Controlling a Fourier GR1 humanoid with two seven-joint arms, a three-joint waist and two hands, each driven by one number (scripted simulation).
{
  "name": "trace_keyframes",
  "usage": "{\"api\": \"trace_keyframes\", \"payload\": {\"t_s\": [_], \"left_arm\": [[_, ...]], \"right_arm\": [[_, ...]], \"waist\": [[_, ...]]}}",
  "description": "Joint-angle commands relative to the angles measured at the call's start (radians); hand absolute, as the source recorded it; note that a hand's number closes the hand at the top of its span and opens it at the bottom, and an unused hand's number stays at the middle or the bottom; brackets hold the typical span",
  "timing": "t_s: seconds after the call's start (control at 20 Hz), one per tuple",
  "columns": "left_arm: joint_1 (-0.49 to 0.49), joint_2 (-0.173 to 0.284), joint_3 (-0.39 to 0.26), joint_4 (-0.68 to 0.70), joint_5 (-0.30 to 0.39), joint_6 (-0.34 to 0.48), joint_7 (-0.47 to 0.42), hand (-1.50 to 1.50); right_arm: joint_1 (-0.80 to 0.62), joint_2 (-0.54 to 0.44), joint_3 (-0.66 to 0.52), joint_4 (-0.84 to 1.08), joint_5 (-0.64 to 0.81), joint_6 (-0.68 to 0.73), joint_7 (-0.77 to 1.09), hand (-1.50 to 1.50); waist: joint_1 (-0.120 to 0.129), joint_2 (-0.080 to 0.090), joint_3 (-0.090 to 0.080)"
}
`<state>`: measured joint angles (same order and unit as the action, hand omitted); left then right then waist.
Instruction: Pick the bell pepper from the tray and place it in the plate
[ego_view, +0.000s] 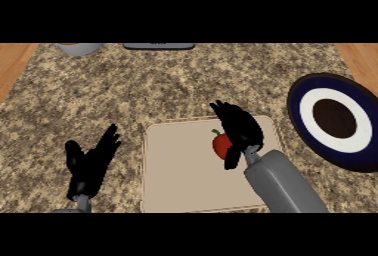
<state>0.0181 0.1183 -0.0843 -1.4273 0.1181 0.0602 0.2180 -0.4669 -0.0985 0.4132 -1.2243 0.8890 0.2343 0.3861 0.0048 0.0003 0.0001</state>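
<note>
Head view shows the red bell pepper (220, 144) on the beige tray (177, 185), with the right hand (240, 131) over its right side, fingers (225, 111) straight and not yet curled round it. At the left, the left hand (90, 164) rests open, fingers up. On the counter (177, 85), the plate (336, 120) waits at the right. If the fingers close off-centre, the rounded pepper could roll away.
</note>
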Motion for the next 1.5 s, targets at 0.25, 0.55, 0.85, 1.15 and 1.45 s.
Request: {"api": "trace_keyframes", "payload": {"t_s": [0.25,0.55,0.85,1.15,1.45], "left_arm": [[-0.056,0.009,0.034,0.000,0.011,-0.030,0.055,0.00],[0.011,-0.001,0.042,-0.002,-0.008,-0.049,-0.019,0.00],[0.046,-0.035,0.005,-0.068,-0.025,-0.025,0.021,0.00],[0.042,-0.020,0.068,-0.024,-0.011,0.004,0.003,0.00],[0.071,-0.005,0.065,-0.040,-0.010,-0.013,0.008,0.00]], "right_arm": [[0.009,0.056,0.052,0.094,0.097,0.047,-0.053,1.50],[-0.073,0.045,-0.036,0.267,0.185,-0.071,-0.198,1.50],[0.002,0.034,-0.010,0.081,0.237,-0.134,-0.188,1.50],[0.472,0.007,0.082,-0.323,0.156,-0.385,-0.300,1.50],[0.687,-0.033,0.085,-0.698,0.111,-0.606,-0.372,1.50]], "waist": [[-0.001,0.000,0.000],[0.001,0.000,0.000],[-0.002,-0.002,0.000],[-0.090,-0.024,0.002],[-0.084,-0.022,0.001]]}}
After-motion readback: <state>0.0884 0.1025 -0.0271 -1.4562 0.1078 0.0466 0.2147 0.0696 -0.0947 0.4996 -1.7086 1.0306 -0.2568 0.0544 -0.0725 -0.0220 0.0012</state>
